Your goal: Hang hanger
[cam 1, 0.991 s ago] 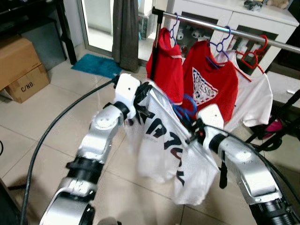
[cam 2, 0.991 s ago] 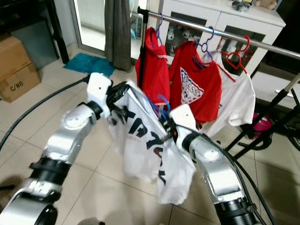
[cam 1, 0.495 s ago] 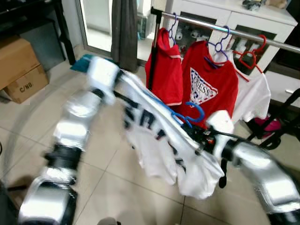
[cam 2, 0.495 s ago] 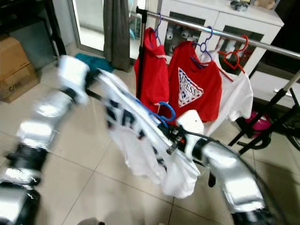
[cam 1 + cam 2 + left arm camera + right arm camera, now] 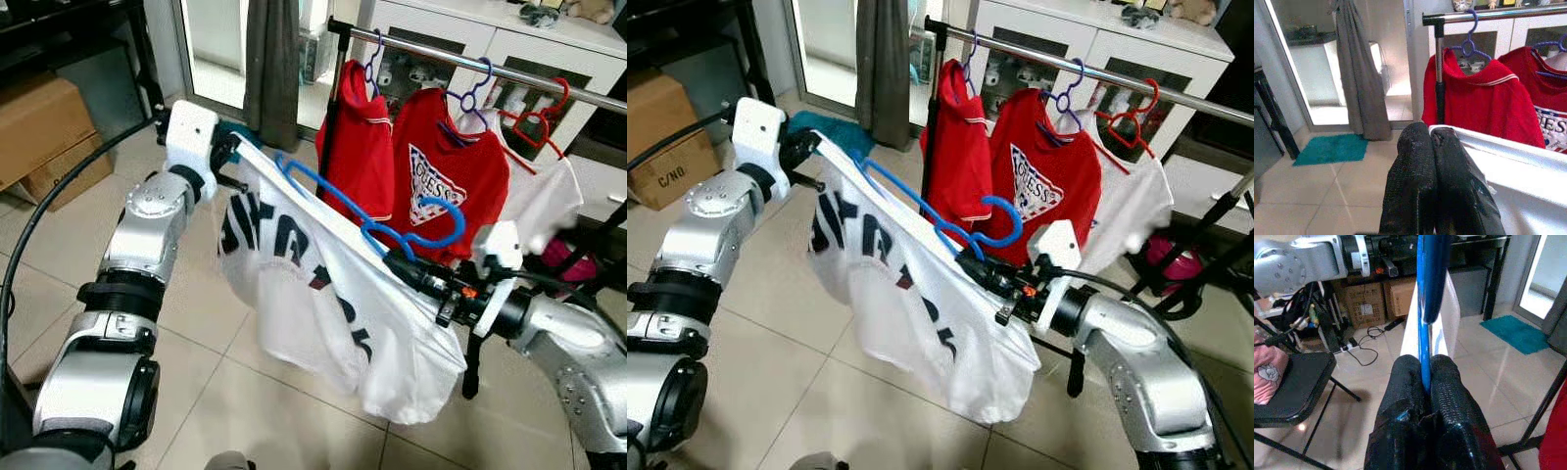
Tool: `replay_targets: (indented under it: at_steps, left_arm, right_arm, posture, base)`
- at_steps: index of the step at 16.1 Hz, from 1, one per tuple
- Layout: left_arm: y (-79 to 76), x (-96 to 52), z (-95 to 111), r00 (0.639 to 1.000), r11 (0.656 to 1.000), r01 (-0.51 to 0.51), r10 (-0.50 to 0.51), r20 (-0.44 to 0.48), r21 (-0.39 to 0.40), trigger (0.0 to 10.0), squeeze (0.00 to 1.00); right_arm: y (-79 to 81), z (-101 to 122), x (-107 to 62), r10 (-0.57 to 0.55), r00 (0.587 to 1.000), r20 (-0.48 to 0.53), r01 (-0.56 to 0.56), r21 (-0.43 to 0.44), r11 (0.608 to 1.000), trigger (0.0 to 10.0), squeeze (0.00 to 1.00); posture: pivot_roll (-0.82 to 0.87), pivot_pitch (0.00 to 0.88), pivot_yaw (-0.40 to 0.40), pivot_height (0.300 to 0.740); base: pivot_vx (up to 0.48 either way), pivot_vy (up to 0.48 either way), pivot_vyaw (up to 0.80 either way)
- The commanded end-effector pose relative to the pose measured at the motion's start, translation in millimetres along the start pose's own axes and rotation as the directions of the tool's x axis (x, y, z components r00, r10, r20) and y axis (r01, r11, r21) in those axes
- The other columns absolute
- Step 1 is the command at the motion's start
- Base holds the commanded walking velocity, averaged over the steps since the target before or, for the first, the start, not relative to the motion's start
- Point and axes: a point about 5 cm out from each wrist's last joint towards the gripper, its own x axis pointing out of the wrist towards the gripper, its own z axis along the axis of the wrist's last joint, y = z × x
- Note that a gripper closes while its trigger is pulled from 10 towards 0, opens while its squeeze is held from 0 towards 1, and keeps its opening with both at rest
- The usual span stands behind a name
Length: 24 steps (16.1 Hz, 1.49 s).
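Arms have spread, stretching the shirt out since a second ago | left hand (image 5: 233, 157) pinches white lettered T-shirt (image 5: 323, 304) at 10 o'clock | right hand (image 5: 397, 264) clamps blue plastic hanger (image 5: 392, 230) mid-frame | silver clothes rail (image 5: 490, 61) at 1 o'clock, well apart

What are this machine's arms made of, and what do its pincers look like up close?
Both arms look like silver metal in rounded segments, joined by black rings, each ending in a white boxy wrist block. The left pincer and right pincer each have two long black fingers with a rough, grainy surface. A thick black cable loops beside the left arm, and a small orange spot marks the right wrist.
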Motion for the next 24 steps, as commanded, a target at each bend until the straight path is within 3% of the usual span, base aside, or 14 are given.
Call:
replay_targets:
  at_steps: [1,4,6,9,10,13,14,16,17,18,19,20,22,24]
  left_arm:
    - [12.7,-1.6,8.4,0.998,0.999,-0.049,0.049,0.041,-0.01,0.0,0.0]
    - [-7.8,0.5,8.2,0.996,0.997,0.063,-0.059,0.068,-0.045,0.0,0.0]
    - [-49.1,1.4,-3.7,0.978,0.976,0.207,-0.204,0.048,-0.062,0.0,0.0]
    - [-111.0,-3.3,-2.5,0.918,0.913,0.396,-0.389,0.078,-0.103,0.0,0.0]
    - [-117.1,-4.1,-1.4,0.91,0.904,0.414,-0.407,0.085,-0.107,0.0,0.0]
    - [-151.6,-12.0,7.5,0.854,0.844,0.518,-0.504,0.128,-0.136,0.0,0.0]
    - [-161.6,-19.1,6.9,0.833,0.822,0.553,-0.539,0.126,-0.137,0.0,0.0]
    - [-157.3,-20.4,3.0,0.857,0.845,0.514,-0.502,0.115,-0.146,0.0,0.0]
    - [-134.3,-21.2,-7.1,0.925,0.913,0.38,-0.373,0.073,-0.149,0.0,0.0]
    - [-121.8,-23.5,-12.1,0.953,0.941,0.303,-0.297,0.057,-0.15,0.3,0.0]
    - [-111.1,-27.7,-17.6,0.973,0.962,0.231,-0.228,0.034,-0.146,8.4,0.0]
    - [-106.9,-30.1,-20.8,0.98,0.97,0.201,-0.2,0.019,-0.14,10.0,0.0]
    - [-89.5,-44.9,-48.9,0.988,0.995,0.064,-0.075,-0.132,-0.083,10.0,0.0]
    - [-85.4,-53.2,-53.7,0.994,0.993,0.016,-0.028,-0.102,-0.116,10.0,0.0]
  right_arm:
    - [-7.3,-5.8,-12.1,-0.058,0.997,-0.053,0.058,0.012,0.998,0.0,0.0]
    - [-16.5,-4.5,-11.1,-0.153,0.988,-0.024,0.153,0.024,0.988,0.0,0.0]
    - [-32.9,0.9,2.0,-0.355,0.933,0.058,0.344,0.145,0.928,0.0,0.0]
    - [-39.1,11.1,19.0,-0.471,0.868,0.154,0.417,0.289,0.862,0.0,0.0]
    - [-39.9,11.4,20.2,-0.482,0.863,0.154,0.427,0.289,0.857,0.0,0.0]
    - [-57.4,12.7,17.8,-0.657,0.737,0.158,0.591,0.321,0.74,0.0,0.0]
    - [-73.2,18.1,9.6,-0.771,0.611,0.181,0.673,0.394,0.626,0.0,0.0]
    - [-79.0,18.3,5.4,-0.793,0.587,0.163,0.707,0.374,0.6,0.0,0.0]
    - [-71.4,2.2,5.5,-0.757,0.651,0.054,0.725,0.252,0.641,3.8,0.0]
    - [-65.8,-5.7,4.3,-0.746,0.666,0.009,0.726,0.221,0.651,10.0,0.0]
    - [-59.8,-11.4,2.9,-0.738,0.674,-0.015,0.73,0.169,0.663,10.0,0.0]
    - [-56.3,-14.5,2.4,-0.735,0.678,-0.026,0.73,0.146,0.668,10.0,0.0]
    - [-41.0,-47.8,-11.8,-0.776,0.595,-0.209,0.803,0.109,0.586,10.0,0.0]
    - [-29.7,-53.5,-19.8,-0.788,0.57,-0.231,0.821,0.139,0.553,10.0,0.0]
  posture:
    - [-0.02,0.0,-0.08,0.74]
    - [-0.02,0.0,-0.07,0.74]
    - [-0.02,0.0,-0.067,0.74]
    - [-0.02,0.0,-0.066,0.74]
    - [-0.02,0.0,-0.063,0.74]
    - [-0.02,0.0,-0.058,0.74]
    - [-0.02,0.0,-0.056,0.74]
    - [-0.02,0.0,-0.056,0.74]
    - [-0.02,0.0,-0.051,0.74]
    - [-0.02,0.0,-0.045,0.74]
    - [-0.02,0.005,-0.044,0.74]
    - [-0.02,0.013,-0.047,0.74]
    - [-0.03,0.013,-0.053,0.74]
    - [-0.04,0.034,-0.033,0.74]
  base:
    - [0.0,0.0,0.0]
    - [0.0,0.0,0.0]
    - [0.0,0.0,0.0]
    - [0.0,0.0,0.0]
    - [0.0,0.0,0.0]
    - [0.0,0.0,0.0]
    - [0.0,0.0,0.0]
    - [0.0,0.0,0.0]
    - [0.0,0.0,0.0]
    - [0.0,0.0,0.0]
    - [0.0,0.0,0.0]
    - [0.0,0.0,0.0]
    - [0.0,0.0,-0.39]
    - [0.0,0.0,-0.79]
